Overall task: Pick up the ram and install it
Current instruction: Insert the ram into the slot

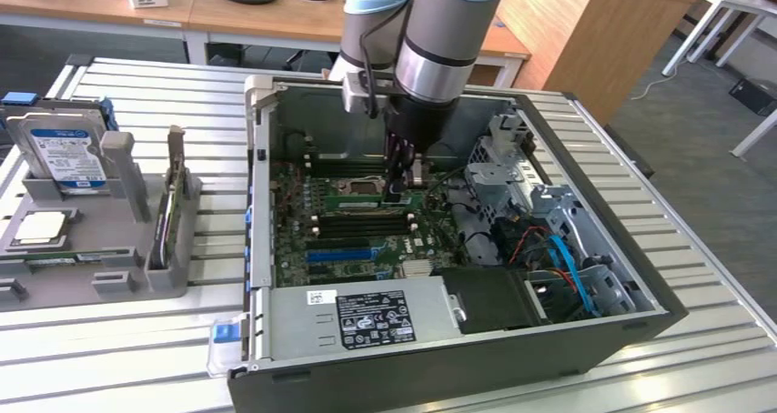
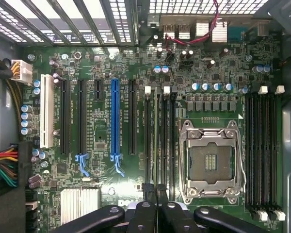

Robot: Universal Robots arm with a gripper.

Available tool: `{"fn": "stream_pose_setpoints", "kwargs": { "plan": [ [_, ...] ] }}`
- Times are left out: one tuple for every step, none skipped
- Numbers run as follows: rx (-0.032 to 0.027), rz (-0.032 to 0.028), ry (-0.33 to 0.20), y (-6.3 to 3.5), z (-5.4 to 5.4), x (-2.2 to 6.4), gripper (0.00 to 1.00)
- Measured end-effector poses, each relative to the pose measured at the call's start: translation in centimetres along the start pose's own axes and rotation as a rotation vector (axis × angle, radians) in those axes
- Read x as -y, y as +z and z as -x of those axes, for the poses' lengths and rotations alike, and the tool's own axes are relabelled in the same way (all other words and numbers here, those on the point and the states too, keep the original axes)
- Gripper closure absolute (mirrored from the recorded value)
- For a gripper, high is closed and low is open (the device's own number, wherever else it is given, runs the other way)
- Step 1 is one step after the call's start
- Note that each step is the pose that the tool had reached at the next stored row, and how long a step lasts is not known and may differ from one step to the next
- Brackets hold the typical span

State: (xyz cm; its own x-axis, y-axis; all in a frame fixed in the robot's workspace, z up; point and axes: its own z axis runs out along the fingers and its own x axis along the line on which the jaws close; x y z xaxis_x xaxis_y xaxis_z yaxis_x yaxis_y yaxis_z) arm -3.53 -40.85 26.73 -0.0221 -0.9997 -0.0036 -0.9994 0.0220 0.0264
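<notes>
Centrally, an open computer case (image 1: 260, 158) lies on the slatted surface (image 1: 122, 358), with the arm reaching down inside it. The claw (image 1: 407, 187) (image 2: 155, 190) is closed narrow on the ram (image 2: 156, 141), which stands edge-on between its fingertips (image 2: 148, 188) over the long black memory slots (image 2: 170, 145) of the motherboard (image 2: 102, 121), just beside the CPU socket (image 2: 211, 162). Whether the ram is seated cannot be told. Near the surface's edge on the exterior view's left, a grey rack (image 1: 109, 240) holds a blue-labelled hard drive (image 1: 61, 154).
</notes>
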Motion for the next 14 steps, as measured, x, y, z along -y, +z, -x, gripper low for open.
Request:
{"fn": "stream_pose_setpoints", "kwargs": {
  "plan": [
    [0.0, 0.0, 0.0, 0.0, 0.0, -0.04, 0.88],
    [-0.0001, -0.0001, 0.0, 0.0, 0.0, -0.04, 0.88],
    [-0.0002, 0.0, 0.0, 0.0, 0.0, -0.04, 0.88],
    [-0.0001, -0.0001, 0.0, 0.02, -0.01, -0.05, 0.88],
    [0.0, -0.0001, 0.0, 0.03, -0.05, -0.05, 0.88],
    [-0.0001, -0.0001, 0.0, 0.03, -0.09, -0.05, 0.88],
    [0.0, -0.0001, 0.0, 0.03, -0.1, -0.05, 0.88],
    [-0.0003, 0.0, 0.0, 0.03, -0.11, -0.05, 0.88],
    [0.0, -0.0001, 0.0, 0.12, -0.11, -0.04, 0.88],
    [-0.0001, -0.0003, 0.0, 0.27, -0.11, -0.04, 0.88],
    [0.0, -0.0004, 0.0, 0.42, -0.11, -0.03, 0.88],
    [0.0, -0.0004, 0.0, 0.5, -0.11, -0.03, 0.88],
    [-0.0002, -0.0004, 0.0, 0.5, -0.11, -0.03, 0.88],
    [-0.0003, -0.0003, 0.0, 0.5, -0.11, -0.03, 0.88]
  ]
}}
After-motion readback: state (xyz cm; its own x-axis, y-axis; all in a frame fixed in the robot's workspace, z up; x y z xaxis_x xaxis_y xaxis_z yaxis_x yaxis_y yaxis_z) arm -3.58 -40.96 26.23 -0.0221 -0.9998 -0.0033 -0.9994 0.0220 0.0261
